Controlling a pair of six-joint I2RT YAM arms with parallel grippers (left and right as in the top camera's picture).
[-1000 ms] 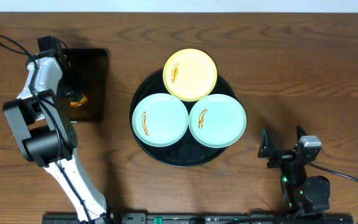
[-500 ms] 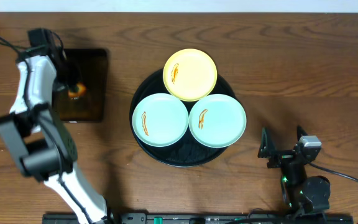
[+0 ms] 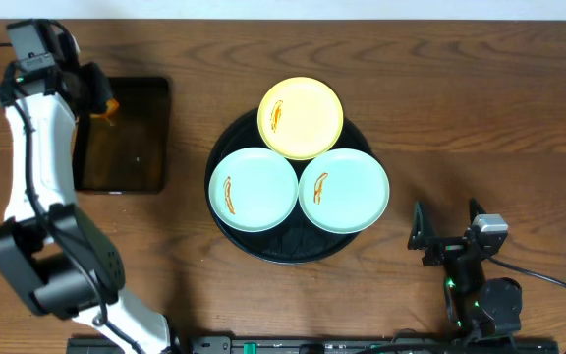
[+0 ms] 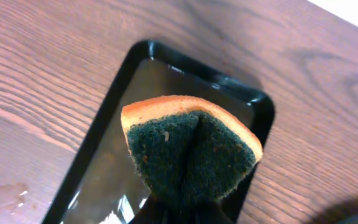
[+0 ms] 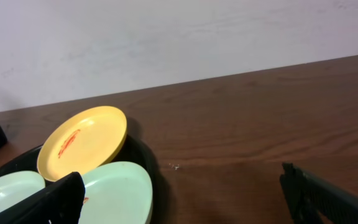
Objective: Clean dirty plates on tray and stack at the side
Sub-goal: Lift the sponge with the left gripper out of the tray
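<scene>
- Left gripper (image 3: 98, 93) closed tight on an orange and green sponge (image 4: 191, 146), squashed into a fold.
- Just under those fingers, a small shiny black tray (image 3: 131, 147).
- Right gripper (image 5: 180, 180) spread wide, holding nothing.
- Ahead of the right fingers and off to their left, the big round tray (image 3: 283, 251) with three plates: yellow plate (image 3: 301, 118), two mint-blue plates (image 3: 254, 189) (image 3: 343, 189), each with an orange smear.

Orange and green over black, on a brown wood-grain table (image 3: 460, 98).
The sponge (image 4: 191, 149) in the left tool (image 3: 103, 101) is orange with a dark green face; under it is a glossy black rectangular tray (image 4: 166, 78). Off to the tool's side, a yellow plate (image 3: 301, 118) and two mint plates (image 3: 254, 189) (image 3: 344, 189) carry orange-brown smears on a black round tray (image 3: 293, 251).
</scene>
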